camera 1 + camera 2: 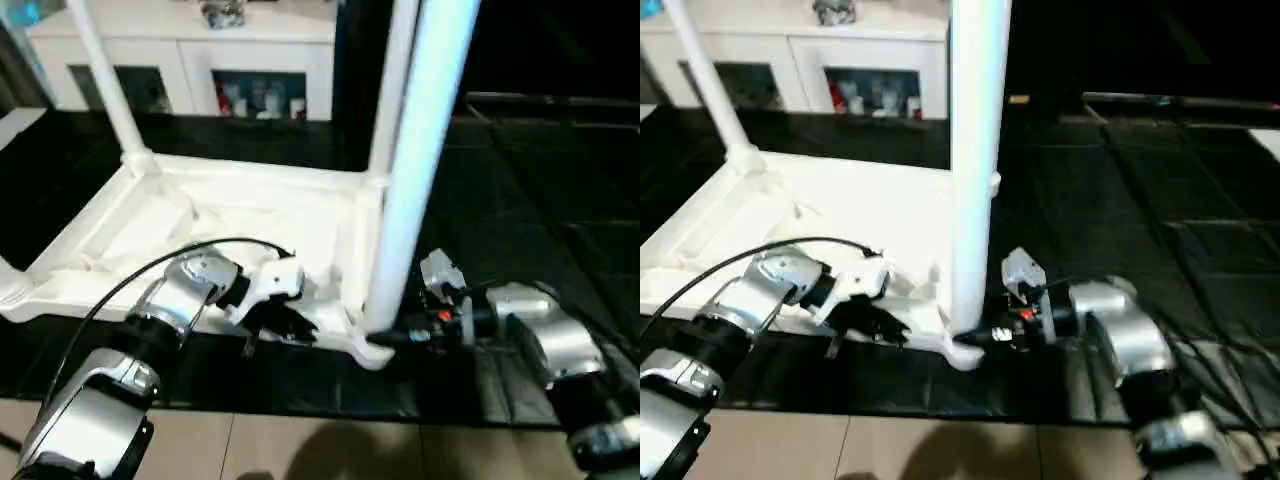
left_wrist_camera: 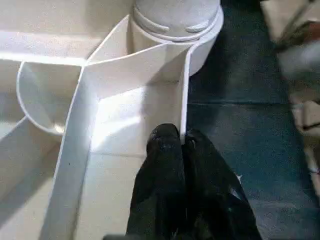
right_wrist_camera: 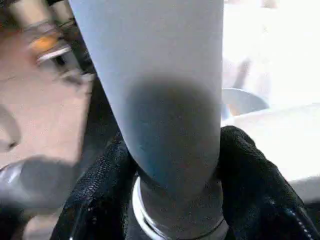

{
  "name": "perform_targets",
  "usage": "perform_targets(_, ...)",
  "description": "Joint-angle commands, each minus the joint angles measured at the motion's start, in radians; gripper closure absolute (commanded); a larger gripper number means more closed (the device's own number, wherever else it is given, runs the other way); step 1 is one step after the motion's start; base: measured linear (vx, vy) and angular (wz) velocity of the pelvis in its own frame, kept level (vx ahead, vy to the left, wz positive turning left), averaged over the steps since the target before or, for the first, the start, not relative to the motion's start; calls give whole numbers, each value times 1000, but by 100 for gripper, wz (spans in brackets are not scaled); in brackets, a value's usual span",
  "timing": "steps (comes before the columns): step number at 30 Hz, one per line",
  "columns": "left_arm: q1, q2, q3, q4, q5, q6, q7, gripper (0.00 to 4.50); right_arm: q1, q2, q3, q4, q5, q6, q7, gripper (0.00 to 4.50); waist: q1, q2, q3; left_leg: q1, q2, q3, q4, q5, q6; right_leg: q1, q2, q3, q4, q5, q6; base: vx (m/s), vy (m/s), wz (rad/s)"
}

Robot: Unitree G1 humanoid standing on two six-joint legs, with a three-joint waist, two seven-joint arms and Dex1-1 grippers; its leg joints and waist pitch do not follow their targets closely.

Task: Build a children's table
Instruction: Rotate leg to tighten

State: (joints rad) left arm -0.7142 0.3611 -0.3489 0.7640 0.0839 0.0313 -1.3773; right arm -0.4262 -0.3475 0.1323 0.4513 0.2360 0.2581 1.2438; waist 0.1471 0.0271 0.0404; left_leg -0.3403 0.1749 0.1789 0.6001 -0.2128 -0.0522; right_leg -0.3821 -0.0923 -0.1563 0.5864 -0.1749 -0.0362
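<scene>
The children's table lies upside down on a black mat, its ribbed white top (image 1: 250, 215) facing up. A leg (image 1: 105, 80) stands in the far left corner and another (image 1: 395, 80) in the far right corner. A third leg (image 1: 415, 170) stands upright in the near right corner socket. My right gripper (image 1: 385, 335) is shut on that leg's base, with a finger (image 3: 250, 180) on each side. My left gripper (image 2: 182, 140) is shut on the top's thin rim wall (image 2: 184, 90), just beside that corner socket (image 2: 175, 20).
A white cabinet (image 1: 200, 60) with glass-fronted shelves stands behind the table. The black mat (image 1: 520, 200) stretches away to the right. Tan floor tiles (image 1: 300, 450) lie in front of it. A black cable (image 1: 150, 270) arcs over my left forearm.
</scene>
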Motion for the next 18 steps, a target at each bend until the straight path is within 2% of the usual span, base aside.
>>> perform_targets(1, -39, -95, 18, 5, -22, 55, 120, 450, -13, 105, 10, 46, 5, 81, -167, 242, -11, -10, -47, 8, 69, -31, -80, -229, 8, 41, -101, 72, -105, -519, -72, 0, 0, 0)
perform_targets(3, -62, -147, 49, 23, -35, 109, 206, 450, -44, 185, -39, 97, 9, 120, -325, 242, -33, -8, -43, 9, 61, -37, -79, -271, -7, 44, -101, 56, -120, -595, -34, 0, 0, 0)
perform_targets(4, -65, -152, 52, 24, -37, 114, 214, 450, -47, 192, -44, 101, 10, 124, -338, 242, -40, -7, -43, 9, 63, -39, -80, -283, -10, 44, -100, 53, -123, -600, -27, 0, 0, 0)
perform_targets(5, -85, -196, 81, 34, -52, 158, 283, 450, -79, 251, -82, 138, 24, 142, -438, 242, -61, -7, -44, 2, 63, -45, -82, -307, -10, 53, -99, 46, -127, -589, -13, 0, 0, 0)
perform_targets(6, -90, -206, 87, 36, -55, 167, 300, 450, -86, 264, -90, 146, 27, 145, -459, 242, -61, -7, -44, 2, 63, -45, -82, -307, -10, 53, -99, 46, -127, -589, -13, 0, 0, 0)
perform_targets(7, -102, -231, 105, 42, -63, 192, 342, 450, -105, 296, -111, 167, 35, 152, -510, 242, -75, -4, -44, 3, 64, -49, -81, -325, -16, 50, -102, 41, -128, -589, -15, 0, 0, 0)
perform_targets(8, -113, -252, 122, 44, -74, 221, 376, 450, -124, 324, -128, 185, 44, 159, -553, 242, -92, 2, -49, 1, 65, -56, -82, -340, -17, 57, -105, 37, -129, -558, -23, 0, 0, 0)
perform_targets(10, -124, -272, 141, 47, -82, 245, 414, 450, -147, 354, -152, 203, 50, 170, -606, 242, -102, 1, -51, -7, 67, -58, -86, -319, -6, 62, -104, 42, -122, -489, -41, 0, 0, 0)
perform_targets(11, -139, -294, 164, 51, -89, 266, 456, 450, -186, 385, -189, 239, 58, 187, -678, 242, -107, -5, -56, -15, 66, -54, -85, -269, 7, 62, -106, 50, -113, -409, -77, 0, 0, 0)
perform_targets(12, -143, -299, 169, 51, -90, 271, 463, 450, -198, 391, -190, 250, 51, 184, -690, 242, -107, -5, -56, -15, 66, -54, -85, -269, 7, 62, -106, 50, -113, -409, -77, 0, 0, 0)
perform_targets(13, -144, -301, 170, 50, -90, 274, 466, 450, -205, 394, -189, 256, 45, 180, -695, 242, -108, -9, -61, -16, 61, -50, -80, -214, 20, 64, -106, 55, -103, -355, -109, 0, 0, 0)
perform_targets(14, -143, -301, 169, 45, -86, 273, 461, 450, -209, 394, -179, 258, 32, 171, -687, 242, -102, -10, -67, -21, 59, -41, -72, -124, 56, 61, -102, 60, -90, -263, -144, 0, 0, 0)
perform_targets(15, -140, -299, 168, 43, -83, 272, 458, 450, -207, 392, -172, 255, 23, 168, -679, 242, -99, -10, -67, -21, 58, -37, -70, -108, 68, 59, -101, 62, -89, -245, -153, 0, 0, 0)
perform_targets(16, -138, -297, 167, 42, -78, 272, 457, 450, -205, 391, -169, 254, 18, 166, -675, 207, -96, -10, -66, -19, 57, -34, -68, -96, 77, 56, -100, 62, -88, -231, -160, 0, 0, 0)
perform_targets(17, -130, -286, 161, 40, -57, 262, 454, 450, -198, 388, -167, 251, 5, 163, -668, 186, -87, -12, -70, -23, 57, -32, -66, -46, 98, 61, -99, 63, -76, -167, -175, 52, -43, 2)
perform_targets(18, -126, -279, 159, 40, -50, 260, 454, 450, -194, 383, -164, 251, -3, 157, -663, 172, -87, -12, -70, -23, 57, -32, -66, -46, 98, 61, -99, 63, -76, -167, -175, 52, -43, 2)
